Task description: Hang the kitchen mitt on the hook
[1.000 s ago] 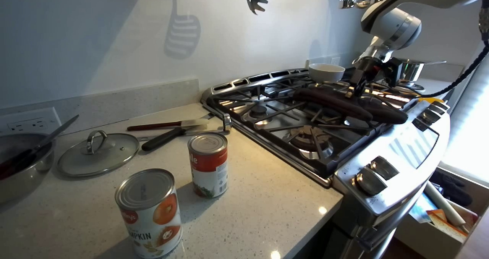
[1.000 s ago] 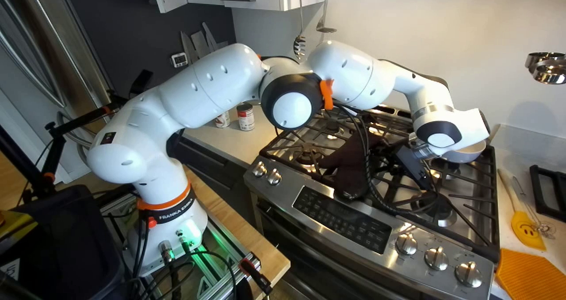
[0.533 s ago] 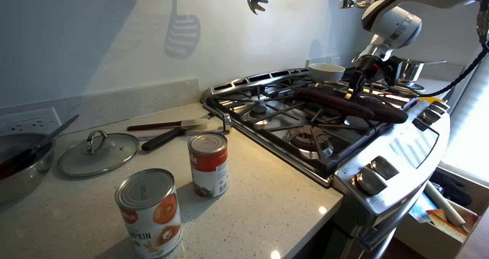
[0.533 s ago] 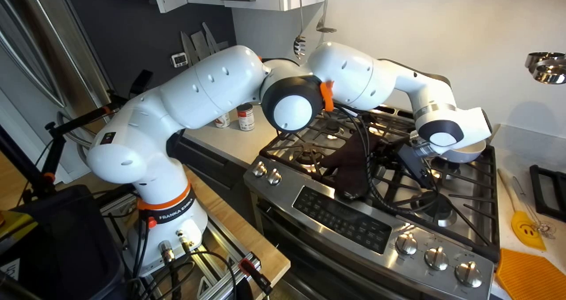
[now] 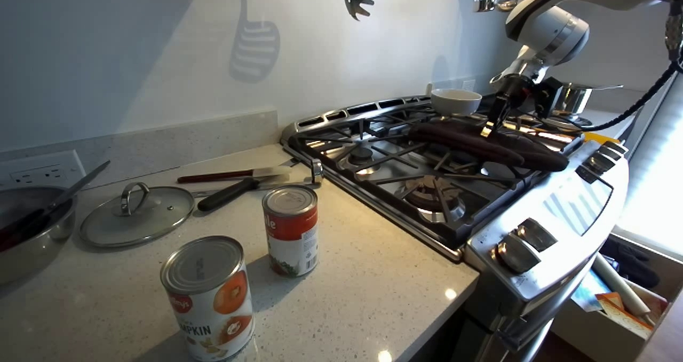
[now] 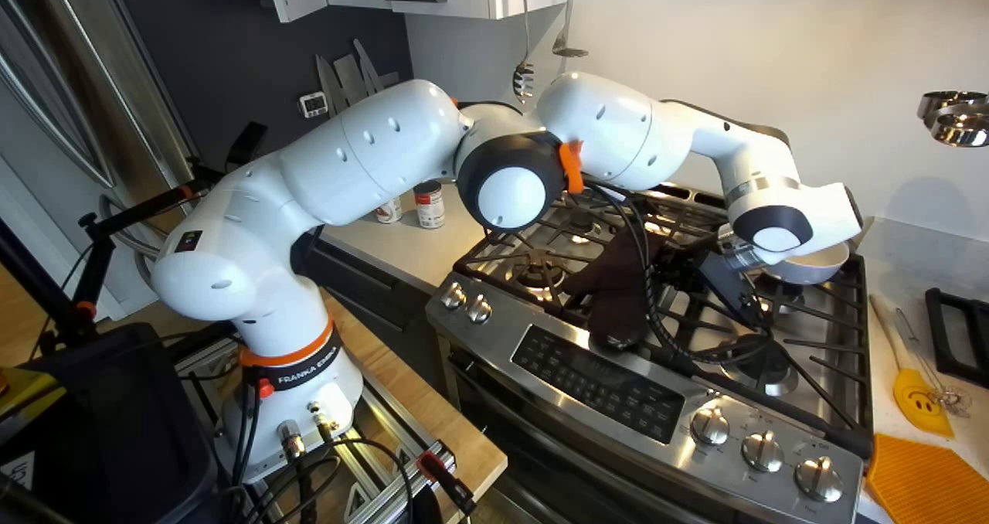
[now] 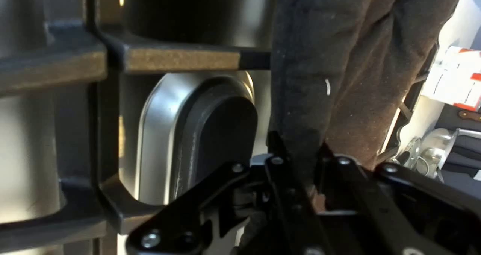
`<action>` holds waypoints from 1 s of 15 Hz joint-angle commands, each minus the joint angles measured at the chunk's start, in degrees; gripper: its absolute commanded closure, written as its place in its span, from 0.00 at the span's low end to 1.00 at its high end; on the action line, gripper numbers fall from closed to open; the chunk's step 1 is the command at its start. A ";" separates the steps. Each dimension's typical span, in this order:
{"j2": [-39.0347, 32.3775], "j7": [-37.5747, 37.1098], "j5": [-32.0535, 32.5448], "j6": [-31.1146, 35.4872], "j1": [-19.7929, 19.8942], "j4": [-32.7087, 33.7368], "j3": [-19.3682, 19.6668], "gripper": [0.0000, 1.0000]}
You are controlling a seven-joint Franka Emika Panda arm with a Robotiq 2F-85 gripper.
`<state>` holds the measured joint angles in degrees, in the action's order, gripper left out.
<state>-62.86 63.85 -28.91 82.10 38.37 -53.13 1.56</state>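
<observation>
The dark brown kitchen mitt (image 5: 459,139) lies across the stove grates, its rounded end toward the control panel. In an exterior view the mitt (image 6: 618,304) sits partly behind the arm's hanging cable. My gripper (image 5: 487,131) points down at the mitt's edge, between the burners. Seen from the wrist, a fold of the mitt (image 7: 306,67) runs between the two fingers of the gripper (image 7: 298,146), which press it from both sides. The hook does not show in these frames.
A white bowl (image 5: 456,102) stands at the back of the stove (image 6: 494,342). A pasta server (image 6: 523,82) and measuring cups (image 6: 958,122) hang by the wall. Two cans (image 5: 208,298) and a glass lid (image 5: 139,218) occupy the counter beside the stove.
My gripper has closed onto the mitt's fold. The wrist has tilted and shifted slightly, and the mitt has slid a little with it; it still lies on the grates.
</observation>
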 commanded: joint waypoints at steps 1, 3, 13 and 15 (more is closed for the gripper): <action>0.62 2.33 -1.11 -0.71 0.76 0.76 -1.17 0.95; 1.65 2.89 -1.41 -0.68 0.71 0.23 -1.39 0.95; 9.92 16.06 -1.51 3.11 0.44 -5.61 -2.25 0.95; 12.32 18.41 -1.94 4.84 0.27 -7.74 -2.42 0.95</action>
<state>-55.72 77.93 -29.71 83.73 38.29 -54.51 -0.13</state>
